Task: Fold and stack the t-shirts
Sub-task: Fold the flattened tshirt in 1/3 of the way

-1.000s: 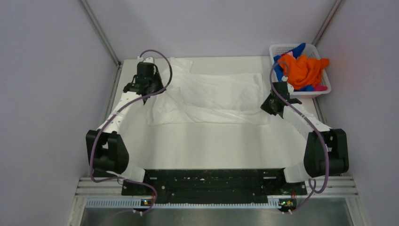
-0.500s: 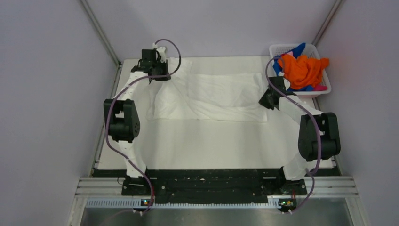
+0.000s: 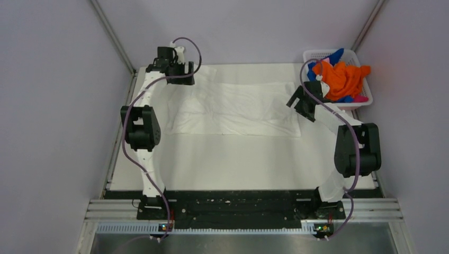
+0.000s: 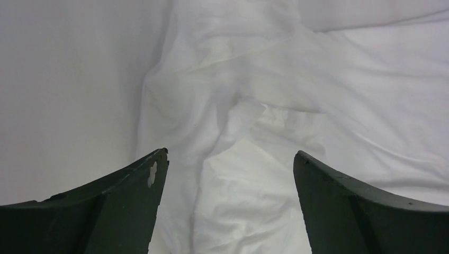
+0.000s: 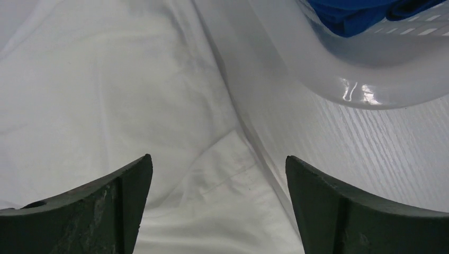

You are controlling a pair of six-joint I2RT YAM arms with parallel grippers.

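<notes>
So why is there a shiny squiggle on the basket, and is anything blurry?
Right wrist view: that squiggle is light bouncing off the basket rim. Left wrist view: wrinkles in the white t-shirt cast soft grey shadows, nothing blurry. Top view: even light, no glare.

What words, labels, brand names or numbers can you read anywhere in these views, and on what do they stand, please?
No text can be read in any view.
The white t-shirt shows only plain, creased cloth; no print faces the cameras.
The basket and the orange t-shirt in it carry no visible lettering.
</notes>
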